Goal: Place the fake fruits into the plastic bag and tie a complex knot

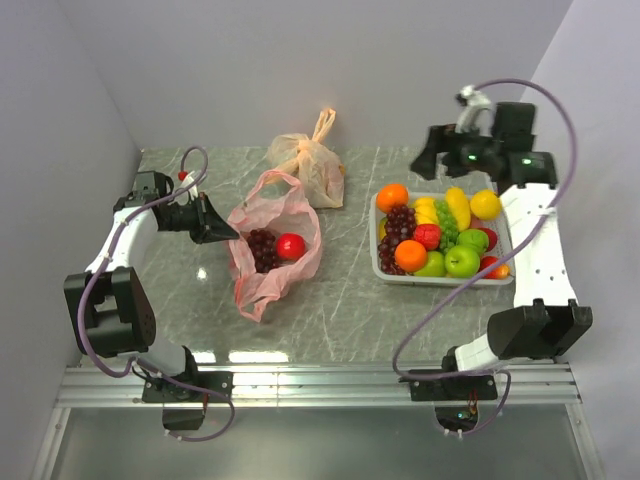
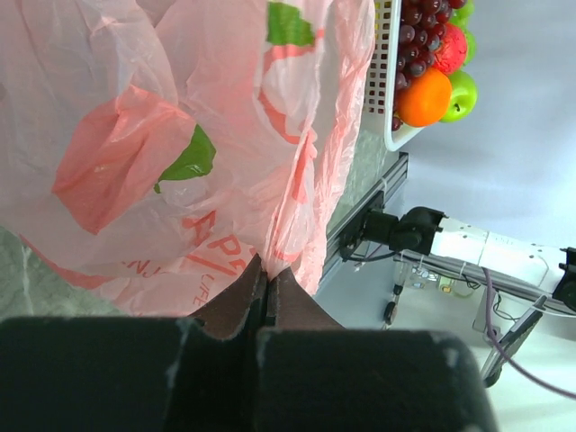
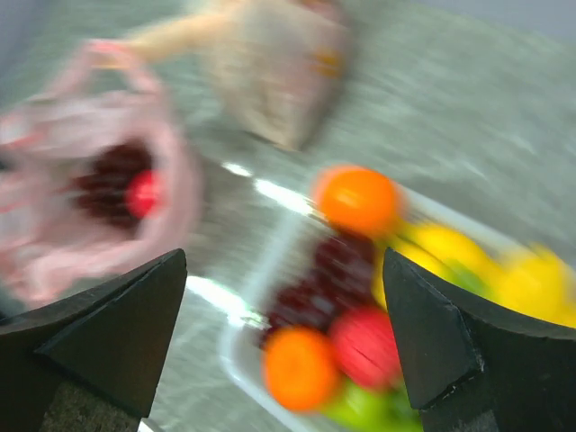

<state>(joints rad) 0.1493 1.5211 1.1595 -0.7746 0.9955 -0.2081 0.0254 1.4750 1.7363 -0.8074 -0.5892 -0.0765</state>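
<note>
Left jaws pinch the plastic bag (image 1: 262, 285) rim.

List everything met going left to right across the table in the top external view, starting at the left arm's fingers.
left fingers, shut on the bag's edge → plastic bag, holding a grape bunch and then a red fruit → white fruit basket → right arm
</note>
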